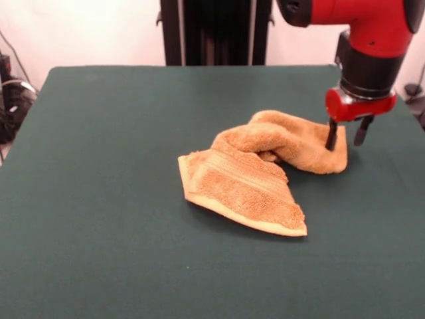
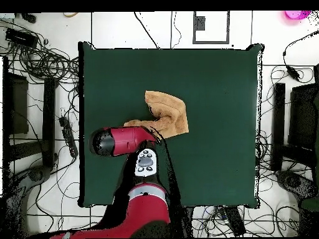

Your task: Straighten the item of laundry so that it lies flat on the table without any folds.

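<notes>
From the front camera I see the towel lying a little right of the table's middle, bunched rather than flat. Its near part is a folded triangular flap with a pale hem along the near edge and a woven stripe band across it — the corner points toward the near right. Behind that the cloth rises into a thick rolled hump that curves round to the right and ends at a rounded lump.

My gripper hangs at that right-hand lump, under the red wrist of the arm. The two dark fingers stand apart: the left one is against the towel's right end, the right one over bare green cover just beside the cloth. I think the left finger presses into the terry, though from this angle I can't be sure whether it is touching or just in front of it.

From overhead, the towel shows as a tan patch near the table's centre, with the arm reaching across and covering one side of it — the gripper itself is hidden beneath the wrist there.
</notes>
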Available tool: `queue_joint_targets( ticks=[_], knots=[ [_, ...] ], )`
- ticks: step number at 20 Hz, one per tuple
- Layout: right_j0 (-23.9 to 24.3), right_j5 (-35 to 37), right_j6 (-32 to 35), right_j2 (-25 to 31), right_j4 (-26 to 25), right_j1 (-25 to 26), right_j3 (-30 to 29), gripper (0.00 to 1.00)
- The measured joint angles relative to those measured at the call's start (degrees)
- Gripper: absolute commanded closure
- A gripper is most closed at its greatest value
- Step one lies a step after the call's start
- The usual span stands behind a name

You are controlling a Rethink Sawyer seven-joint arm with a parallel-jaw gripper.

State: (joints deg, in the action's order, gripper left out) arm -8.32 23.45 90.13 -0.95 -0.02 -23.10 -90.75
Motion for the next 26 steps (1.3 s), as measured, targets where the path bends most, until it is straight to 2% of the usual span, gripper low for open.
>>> queue_joint_targets(
  ticks=[13, 26],
  knots=[
    [-3.7, 5.5, 0.0, -1.9, 1.2, 1.8, 1.3, 0.0],
    [-10.8, 7.9, 0.0, -8.3, 1.2, 4.3, 5.4, 0.0]
  ],
)
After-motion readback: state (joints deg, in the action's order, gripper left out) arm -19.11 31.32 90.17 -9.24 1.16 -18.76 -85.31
